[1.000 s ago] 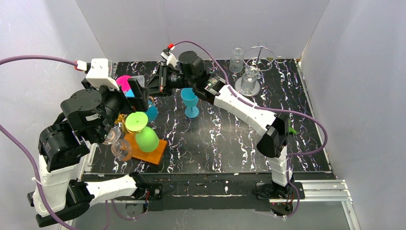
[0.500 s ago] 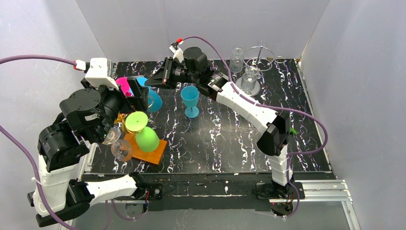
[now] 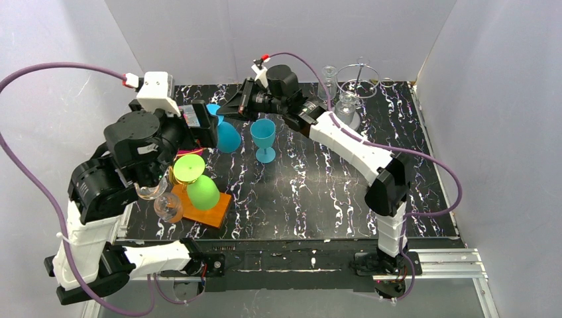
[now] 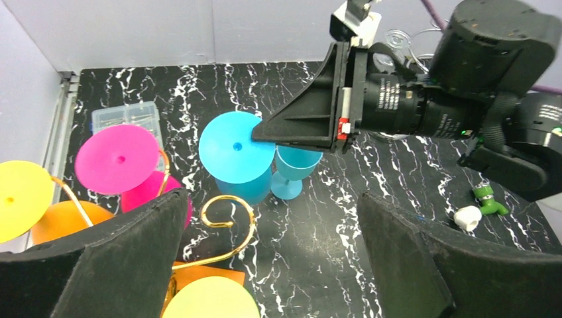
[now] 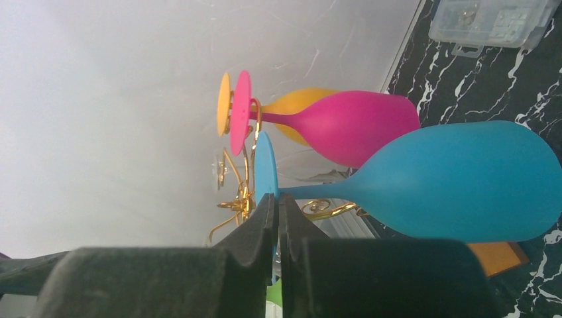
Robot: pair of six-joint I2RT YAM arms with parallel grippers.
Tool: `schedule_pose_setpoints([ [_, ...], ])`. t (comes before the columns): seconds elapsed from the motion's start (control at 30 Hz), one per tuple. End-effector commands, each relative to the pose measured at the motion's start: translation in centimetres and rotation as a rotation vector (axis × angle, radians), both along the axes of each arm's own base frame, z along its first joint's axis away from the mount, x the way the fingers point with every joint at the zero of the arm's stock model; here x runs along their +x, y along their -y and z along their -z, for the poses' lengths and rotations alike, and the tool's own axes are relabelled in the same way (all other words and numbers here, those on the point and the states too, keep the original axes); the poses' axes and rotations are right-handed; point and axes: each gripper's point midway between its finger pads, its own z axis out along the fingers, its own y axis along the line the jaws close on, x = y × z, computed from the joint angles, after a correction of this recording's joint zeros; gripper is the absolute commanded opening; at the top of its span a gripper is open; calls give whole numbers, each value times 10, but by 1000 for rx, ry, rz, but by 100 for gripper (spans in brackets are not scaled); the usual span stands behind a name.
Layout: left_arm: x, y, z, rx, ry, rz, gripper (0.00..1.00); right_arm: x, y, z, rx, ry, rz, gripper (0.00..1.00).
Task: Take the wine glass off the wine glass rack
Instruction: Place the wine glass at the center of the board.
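1. Since a second ago the right arm (image 3: 344, 142) has swung toward the far side of the bench (image 3: 298, 192). It has carried the blue wine glass (image 4: 237, 156) away from the gold rack (image 4: 225, 217). In the top view the glass was then close against the rack's cluster, and it now lies off to the rack's far right.
2. The right jaws are pinched almost closed on the rim of the glass's round foot. The glass hangs foot up and bowl down, tilted, above the bench and apart from the rack's curled wire.
3. The left arm (image 3: 139, 142) has also shifted, moving slightly right. In the top view it now covers the pink glass (image 4: 112, 159), which showed there before. The left wrist view shows that glass on the rack beside a yellow-footed orange one (image 4: 20, 192).
4. The left jaws stand wide apart with nothing between them, above the rack.
5. Several things are unchanged:
   - The green glass (image 3: 202, 192) is at the rack's near side, over the orange base (image 3: 215, 213).
   - A second blue glass (image 3: 264, 139) stands upright on the bench.
   - The silver rack (image 3: 358, 76) with clear glasses is at the far right.
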Motion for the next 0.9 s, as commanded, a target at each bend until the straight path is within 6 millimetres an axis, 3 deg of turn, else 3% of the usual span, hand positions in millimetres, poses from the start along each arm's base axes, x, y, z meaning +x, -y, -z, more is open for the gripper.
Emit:
schedule_pose_setpoints([
  [0.0,9,23,-9,-50,-5,39,99,0,51,-82,123,159,72,1],
  [0.17,24,61,-21,-98,-14,136,99,18,104,-97,155,165,141,1],
  [0.3,36,90,-29,-194,-62,247,93,28,154,-116,242,177,165,1],
  [0.43,47,116,-36,-348,-122,348,83,23,192,-133,276,245,147,1],
  [0.67,54,163,-35,-518,-256,497,69,1,205,-136,255,325,108,1],
  [0.87,64,173,-29,-616,-314,519,57,-13,210,-140,255,365,93,1],
])
